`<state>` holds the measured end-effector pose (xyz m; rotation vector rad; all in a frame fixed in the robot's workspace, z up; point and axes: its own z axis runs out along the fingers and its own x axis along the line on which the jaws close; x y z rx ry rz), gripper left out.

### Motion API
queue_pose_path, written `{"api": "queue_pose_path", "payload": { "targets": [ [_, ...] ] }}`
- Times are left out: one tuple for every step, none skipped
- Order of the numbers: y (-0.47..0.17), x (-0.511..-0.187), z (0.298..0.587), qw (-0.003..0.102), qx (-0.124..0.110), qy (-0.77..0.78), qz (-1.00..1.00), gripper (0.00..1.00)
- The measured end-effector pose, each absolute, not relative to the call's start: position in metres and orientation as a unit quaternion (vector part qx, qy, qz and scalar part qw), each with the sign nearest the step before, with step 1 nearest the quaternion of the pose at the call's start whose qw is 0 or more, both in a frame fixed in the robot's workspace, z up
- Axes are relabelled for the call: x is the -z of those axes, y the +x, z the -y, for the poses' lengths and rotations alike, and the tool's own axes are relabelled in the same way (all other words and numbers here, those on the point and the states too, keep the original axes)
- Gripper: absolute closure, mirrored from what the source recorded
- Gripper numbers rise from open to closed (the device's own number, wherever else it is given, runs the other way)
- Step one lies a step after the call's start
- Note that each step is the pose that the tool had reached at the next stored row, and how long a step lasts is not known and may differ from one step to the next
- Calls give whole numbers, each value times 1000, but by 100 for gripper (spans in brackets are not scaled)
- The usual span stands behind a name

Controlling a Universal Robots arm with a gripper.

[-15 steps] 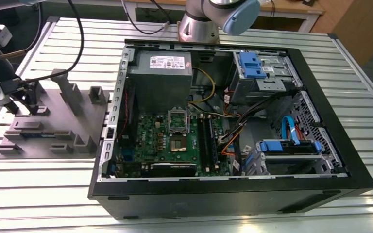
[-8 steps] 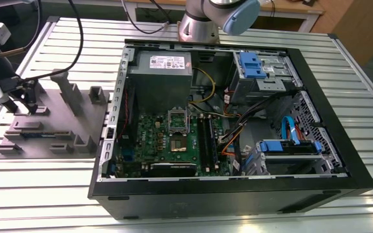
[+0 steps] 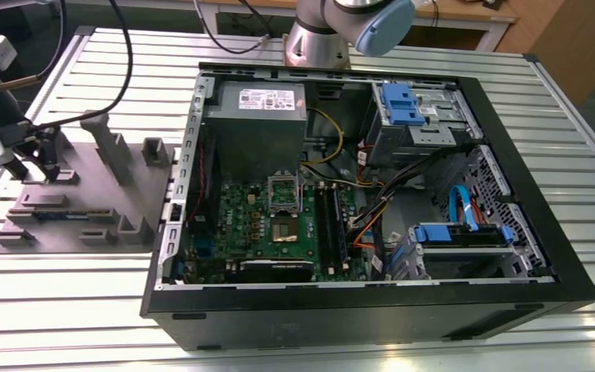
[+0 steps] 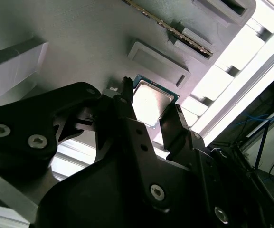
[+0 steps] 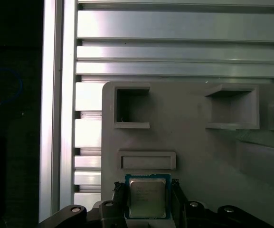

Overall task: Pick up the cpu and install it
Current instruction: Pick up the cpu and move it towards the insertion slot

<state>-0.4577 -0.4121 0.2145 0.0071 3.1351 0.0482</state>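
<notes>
The cpu (image 5: 147,198) is a small silvery square chip with a thin green rim, lying on the grey fixture block (image 5: 193,142). In both wrist views my gripper (image 5: 147,185) has one black finger against each side edge of the cpu (image 4: 151,102), shut on it. In the exterior view the gripper (image 3: 31,155) is low over the far end of the fixture (image 3: 101,201), at the exterior view's left. The open computer case (image 3: 380,294) holds the green board, whose metal-framed socket (image 3: 282,194) sits near its middle.
The fixture carries upright posts and slots, with a memory stick (image 4: 174,31) set in one. Inside the case are a grey power supply (image 3: 256,116), blue drive bays (image 3: 411,105) and loose cables. The arm's base (image 3: 324,39) stands behind the case on the ribbed metal table (image 3: 70,310).
</notes>
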Motion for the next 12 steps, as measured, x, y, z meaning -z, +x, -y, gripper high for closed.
{"api": "queue_pose_path", "payload": {
  "targets": [
    [-458,-215,412,3,-15,2,-1000,53],
    [-458,-215,412,3,-15,2,-1000,53],
    [-458,-215,412,3,-15,2,-1000,53],
    [-458,-215,412,3,-15,2,-1000,53],
    [-458,-216,412,3,-15,2,-1000,53],
    [-458,-216,412,3,-15,2,-1000,53],
    [-458,-216,412,3,-15,2,-1000,53],
    [-458,-216,412,3,-15,2,-1000,53],
    [-458,-217,412,3,-15,2,-1000,53],
    [-458,-217,412,3,-15,2,-1000,53],
    [-458,-218,412,3,-15,2,-1000,53],
    [-458,-218,412,3,-15,2,-1000,53]
  ]
}}
